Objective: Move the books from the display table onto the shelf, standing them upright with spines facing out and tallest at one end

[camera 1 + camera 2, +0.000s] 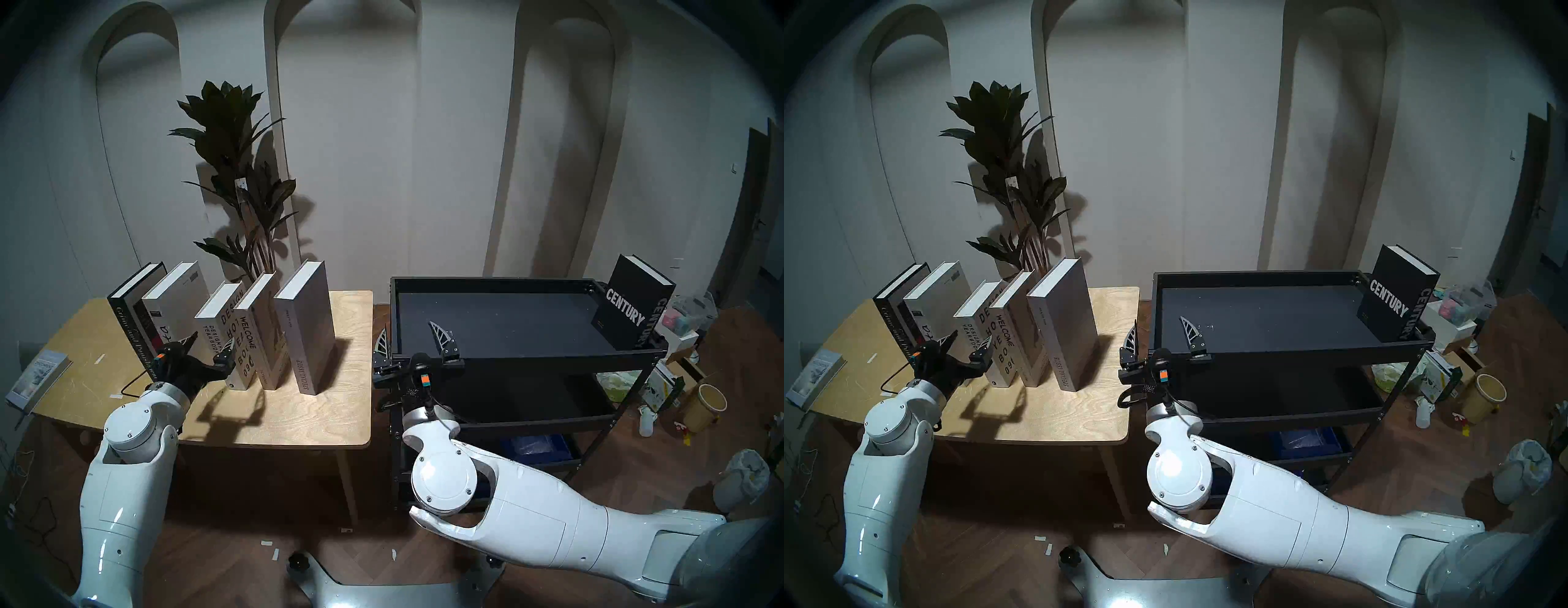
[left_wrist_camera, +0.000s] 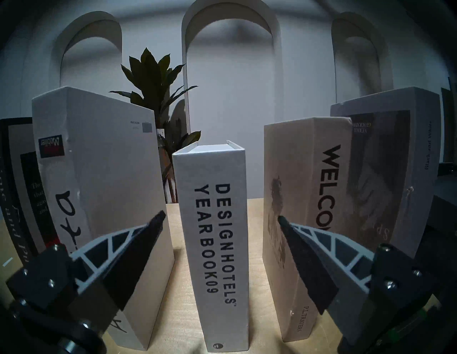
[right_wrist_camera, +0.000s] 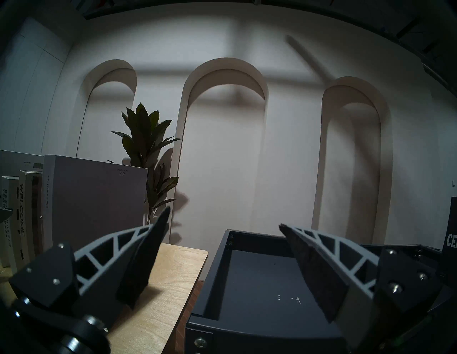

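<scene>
Five books stand upright in a row on the display table (image 1: 297,416): black Crime and Punishment (image 1: 131,322), a white one (image 1: 178,297), Designhotels Yearbook (image 1: 220,335), Welcome (image 1: 254,331) and Special Issue (image 1: 305,327). My left gripper (image 1: 212,339) is open just in front of the Designhotels Yearbook (image 2: 217,247), one finger either side of its spine, touching nothing. The black Century book (image 1: 632,305) stands at the right end of the shelf (image 1: 551,352). My right gripper (image 1: 408,329) is open and empty, straddling the shelf's front left corner (image 3: 217,272).
A tall potted plant (image 1: 237,170) rises behind the table. A small thin grey book (image 1: 40,378) lies flat at the table's left edge. Right of the shelf the floor holds boxes, a yellow tub (image 1: 704,407) and a bin (image 1: 742,479).
</scene>
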